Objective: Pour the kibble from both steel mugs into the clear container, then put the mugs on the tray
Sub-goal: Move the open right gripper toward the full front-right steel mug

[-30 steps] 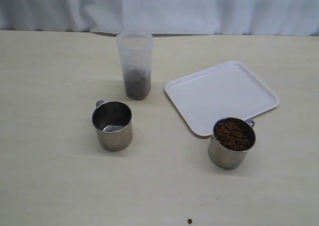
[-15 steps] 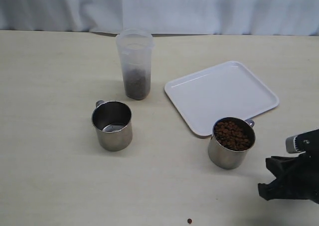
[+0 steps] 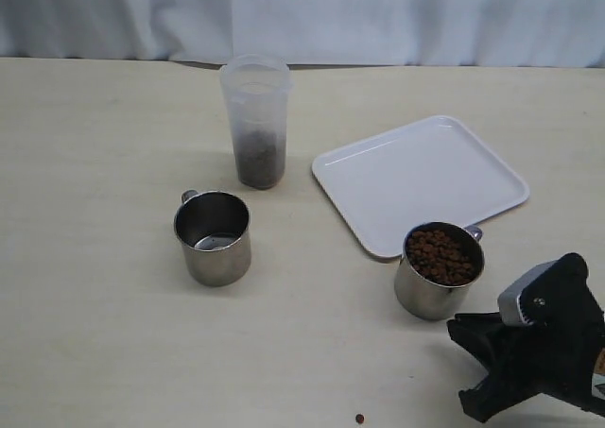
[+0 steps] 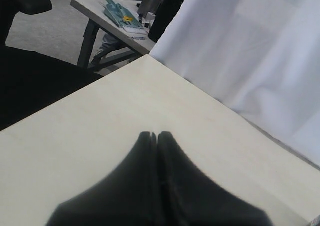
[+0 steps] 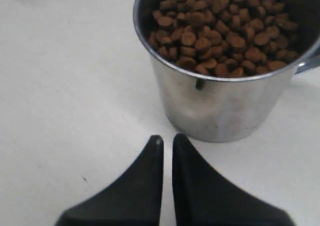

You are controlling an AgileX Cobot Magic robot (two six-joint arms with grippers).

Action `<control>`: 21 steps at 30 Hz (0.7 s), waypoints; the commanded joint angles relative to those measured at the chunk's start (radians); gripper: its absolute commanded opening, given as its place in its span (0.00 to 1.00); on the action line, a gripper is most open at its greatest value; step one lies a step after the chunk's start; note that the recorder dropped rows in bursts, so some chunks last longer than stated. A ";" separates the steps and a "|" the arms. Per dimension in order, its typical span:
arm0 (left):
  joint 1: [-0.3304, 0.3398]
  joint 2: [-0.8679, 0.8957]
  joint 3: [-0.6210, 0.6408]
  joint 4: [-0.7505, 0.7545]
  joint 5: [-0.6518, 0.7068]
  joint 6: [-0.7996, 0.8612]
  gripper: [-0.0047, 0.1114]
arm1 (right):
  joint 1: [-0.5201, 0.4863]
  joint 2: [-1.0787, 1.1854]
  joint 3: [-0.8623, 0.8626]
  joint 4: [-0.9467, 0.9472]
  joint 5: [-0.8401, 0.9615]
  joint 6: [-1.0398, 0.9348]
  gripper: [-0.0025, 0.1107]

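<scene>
A steel mug [image 3: 439,270] full of kibble [image 3: 440,255] stands just in front of the white tray [image 3: 421,180]. My right gripper [image 3: 460,332] sits low at the mug's near right, shut and holding nothing. The right wrist view shows its tips [image 5: 167,138] a short way from the mug's wall [image 5: 225,106], under the kibble [image 5: 220,26]. A second steel mug [image 3: 213,237] stands empty to the left. Behind it is the clear container [image 3: 255,121], with kibble [image 3: 259,159] in its bottom. My left gripper [image 4: 157,134] is shut over bare tabletop, outside the exterior view.
One stray pellet [image 3: 359,419] lies near the table's front edge. A white curtain [image 3: 378,17] hangs behind the table. In the left wrist view a table corner [image 4: 146,56] is close, with a black chair [image 4: 30,81] and another desk [image 4: 120,14] beyond.
My right gripper has come into the exterior view from the lower right and moved left toward the full mug. The mugs, container and tray have not moved.
</scene>
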 commanded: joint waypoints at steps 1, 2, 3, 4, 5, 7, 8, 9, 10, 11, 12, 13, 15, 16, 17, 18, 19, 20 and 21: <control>-0.003 -0.003 0.002 -0.008 -0.003 -0.003 0.04 | 0.000 0.047 0.011 0.112 -0.096 -0.113 0.07; -0.003 -0.003 0.002 -0.008 -0.003 -0.003 0.04 | 0.000 0.049 0.011 0.152 -0.100 -0.127 0.07; -0.003 -0.003 0.002 -0.008 -0.003 -0.003 0.04 | 0.000 0.049 0.011 0.200 -0.095 -0.130 0.07; -0.003 -0.003 0.002 -0.008 -0.003 -0.003 0.04 | 0.000 0.049 0.011 0.240 -0.094 -0.131 0.07; -0.003 -0.003 0.002 -0.008 -0.003 -0.003 0.04 | 0.000 0.049 0.011 0.266 -0.094 -0.134 0.07; -0.003 -0.003 0.002 -0.008 -0.003 -0.003 0.04 | 0.000 0.049 0.011 0.291 -0.099 -0.127 0.07; -0.003 -0.003 0.002 -0.008 -0.003 -0.003 0.04 | 0.000 0.049 0.011 0.285 -0.107 -0.113 0.07; -0.003 -0.003 0.002 -0.008 -0.003 -0.003 0.04 | 0.000 0.049 0.011 0.267 -0.104 -0.113 0.08; -0.003 -0.003 0.002 -0.008 -0.003 -0.003 0.04 | 0.000 0.049 0.011 0.252 -0.104 -0.113 0.11; -0.003 -0.003 0.002 -0.008 -0.003 -0.003 0.04 | 0.000 0.049 0.011 0.248 -0.107 -0.113 0.15; -0.003 -0.003 0.002 -0.008 -0.003 -0.003 0.04 | 0.000 0.049 0.011 0.243 -0.109 -0.113 0.21; -0.003 -0.003 0.002 -0.008 -0.003 -0.003 0.04 | 0.000 0.049 0.010 0.236 -0.109 -0.113 0.28; -0.003 -0.003 0.002 -0.008 -0.003 -0.003 0.04 | 0.000 0.049 0.010 0.233 -0.109 -0.113 0.46; -0.003 -0.003 0.002 -0.008 -0.003 -0.003 0.04 | 0.000 0.049 0.010 0.233 -0.109 -0.113 0.55; -0.003 -0.003 0.002 -0.008 -0.003 -0.003 0.04 | 0.000 0.049 0.008 0.233 -0.109 -0.113 0.59; -0.003 -0.003 0.002 -0.008 -0.003 -0.003 0.04 | 0.000 0.049 -0.002 0.229 -0.103 -0.108 0.63; -0.003 -0.003 0.002 -0.008 -0.003 -0.003 0.04 | 0.000 0.049 -0.014 0.222 -0.086 -0.103 0.64; -0.003 -0.003 0.002 -0.008 -0.003 -0.003 0.04 | 0.000 0.049 -0.025 0.207 -0.072 -0.099 0.64; -0.003 -0.003 0.002 -0.008 -0.003 -0.003 0.04 | 0.000 0.049 -0.034 0.196 -0.060 -0.095 0.64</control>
